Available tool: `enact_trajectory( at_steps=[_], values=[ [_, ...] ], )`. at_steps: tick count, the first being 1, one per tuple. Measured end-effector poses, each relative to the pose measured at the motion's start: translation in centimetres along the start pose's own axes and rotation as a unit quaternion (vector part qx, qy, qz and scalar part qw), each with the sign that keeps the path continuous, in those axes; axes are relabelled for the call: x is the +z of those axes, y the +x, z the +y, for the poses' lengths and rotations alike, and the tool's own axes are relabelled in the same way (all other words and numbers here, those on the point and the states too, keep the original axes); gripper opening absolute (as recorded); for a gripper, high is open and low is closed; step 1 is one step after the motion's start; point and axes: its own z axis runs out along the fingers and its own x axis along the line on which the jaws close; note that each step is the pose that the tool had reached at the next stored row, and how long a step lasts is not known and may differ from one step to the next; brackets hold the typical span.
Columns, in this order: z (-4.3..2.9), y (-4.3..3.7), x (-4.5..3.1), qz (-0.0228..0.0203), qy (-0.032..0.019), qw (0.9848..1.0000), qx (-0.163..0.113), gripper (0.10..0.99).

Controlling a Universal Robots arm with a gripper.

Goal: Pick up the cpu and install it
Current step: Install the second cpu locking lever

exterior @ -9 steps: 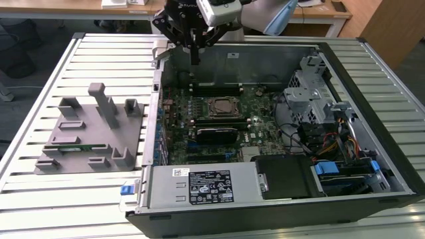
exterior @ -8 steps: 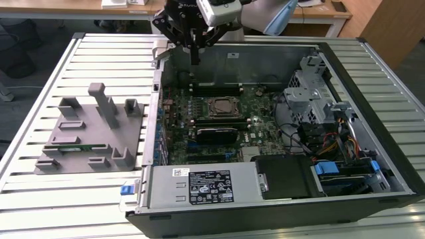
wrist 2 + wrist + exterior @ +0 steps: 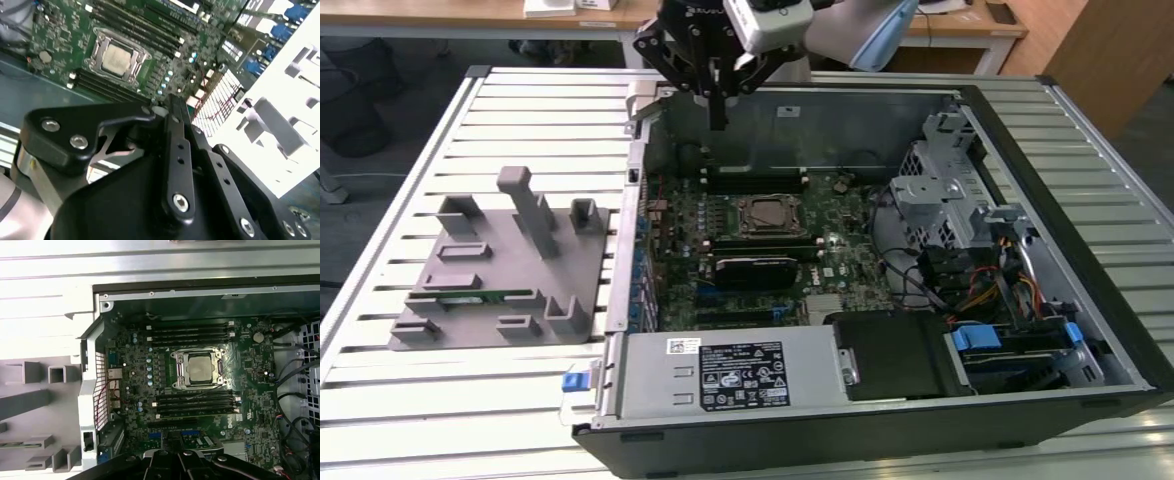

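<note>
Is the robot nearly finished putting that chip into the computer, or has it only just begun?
It looks nearly finished. The cpu already lies in its socket on the motherboard. The gripper hangs above the open case's far wall, holding nothing visible. The grey fixture plate beside the case has a green memory stick on it.

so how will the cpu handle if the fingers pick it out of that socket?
The cpu looks like a thin, flat metal-topped square: probably stiff and light. It sits low inside the socket frame, so its edges likely offer little grip. The smooth top may be slippery.
</note>
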Motion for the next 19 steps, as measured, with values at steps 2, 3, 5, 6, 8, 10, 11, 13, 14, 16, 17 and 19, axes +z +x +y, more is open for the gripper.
enact_trajectory(
  at_steps=[2,3,5,6,8,10,11,13,14,16,17,19],
  values=[
    [0.0,-0.11,0.01,0.0,0.0,1.0,0.0,0.106],
    [0.0,-0.11,0.01,0.0,0.0,1.0,0.0,0.106],
    [0.01,-0.14,0.01,0.0,0.0,1.0,0.0,0.106],
    [0.01,-0.14,0.01,0.0,-0.0001,1.0,0.0,0.106],
    [0.02,-0.16,0.05,0.0,-0.0001,1.0,0.0,0.106],
    [0.01,-0.26,0.13,0.0,0.0,1.0,0.0,0.106],
    [0.02,-0.29,0.18,0.0,-0.0001,1.0,0.0,0.106],
    [0.02,-0.3,0.26,0.0,0.0,1.0,0.0,0.106],
    [0.01,-0.3,0.33,0.0,0.0,1.0,0.0,0.106],
    [0.0,-0.3,0.49,0.0,0.0,1.0,0.0,0.106],
    [0.0,-0.3,0.57,0.0,0.0,1.0,0.0,0.106],
    [-0.01,-0.29,0.74,0.0,-0.0001,1.0,0.0,0.106]
  ],
)
